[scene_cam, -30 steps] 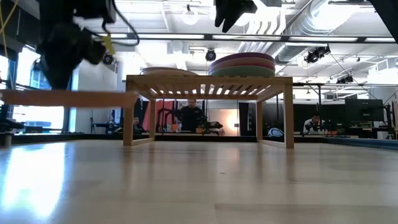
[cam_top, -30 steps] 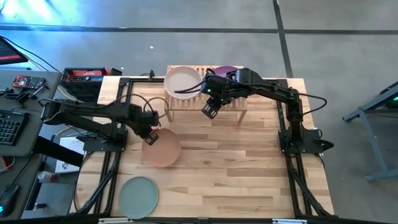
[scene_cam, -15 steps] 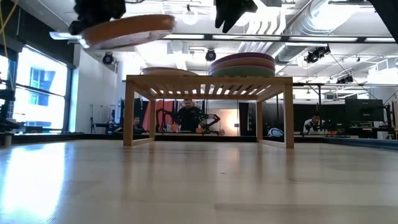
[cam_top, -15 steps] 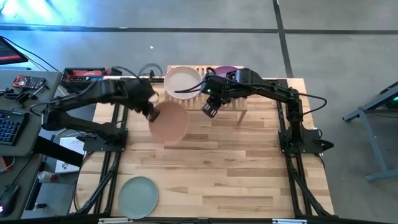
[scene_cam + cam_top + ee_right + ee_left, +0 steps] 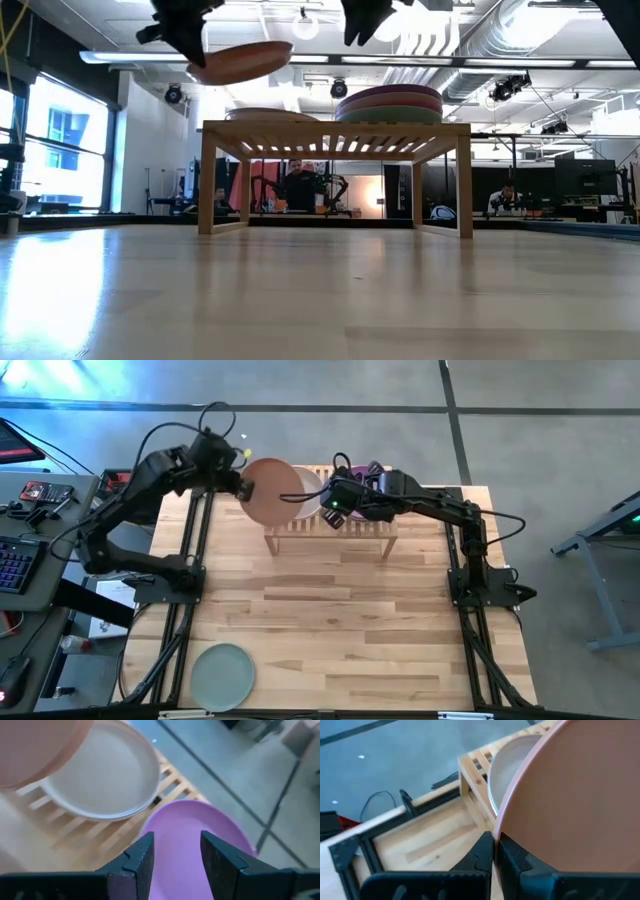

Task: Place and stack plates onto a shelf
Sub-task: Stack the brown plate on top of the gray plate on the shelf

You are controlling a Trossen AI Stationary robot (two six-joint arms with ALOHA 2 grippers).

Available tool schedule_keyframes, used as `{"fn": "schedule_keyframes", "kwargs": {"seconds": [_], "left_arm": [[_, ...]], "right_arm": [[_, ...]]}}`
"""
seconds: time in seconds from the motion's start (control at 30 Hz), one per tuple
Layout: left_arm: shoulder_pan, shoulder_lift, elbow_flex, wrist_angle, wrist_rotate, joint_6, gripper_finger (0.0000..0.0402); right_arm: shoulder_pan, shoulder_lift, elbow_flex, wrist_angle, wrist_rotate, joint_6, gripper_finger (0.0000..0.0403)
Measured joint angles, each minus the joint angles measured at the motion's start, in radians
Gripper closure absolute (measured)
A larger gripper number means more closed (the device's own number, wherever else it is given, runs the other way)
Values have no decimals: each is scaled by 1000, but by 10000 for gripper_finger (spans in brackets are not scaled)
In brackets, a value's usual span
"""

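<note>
My left gripper (image 5: 243, 485) is shut on a peach plate (image 5: 275, 492), which hovers over the left half of the wooden shelf (image 5: 345, 532). Under it, a beige plate (image 5: 105, 770) rests flat on the slats. In the low view the peach plate (image 5: 240, 60) floats above the beige plate (image 5: 270, 115). My right gripper (image 5: 176, 855) is open above the purple plate (image 5: 195, 835), which tops the stack (image 5: 388, 100) on the shelf's right half. A sage green plate (image 5: 223, 677) lies flat near the table's near left corner. My left gripper pinches the peach plate's rim (image 5: 502, 827) between its two fingers (image 5: 485, 852), one on each face. The fingers come from the table's left side, tilted steeply down. The plate is lifted clear and slightly tilted, and it sticks out from the fingers over the beige plate.
The shelf (image 5: 335, 128) stands on short legs at the table's far middle. Black arm frames run along both sides of the table (image 5: 330, 620). People (image 5: 303, 185) sit in the room beyond the shelf. Clutter lies beside the table's left edge.
My left gripper has carried the peach plate up from low over the table's left part and toward the far edge, and now holds it above the shelf's left half and the beige plate. My right gripper has shifted slightly toward the far edge, over the shelf.
</note>
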Motion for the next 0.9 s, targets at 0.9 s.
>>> {"fn": "schedule_keyframes", "kwargs": {"seconds": [0.9], "left_arm": [[144, 413, 300, -88, 171, 34, 396]], "right_arm": [[-38, 0, 0, 0, 44, -124, 265]]}}
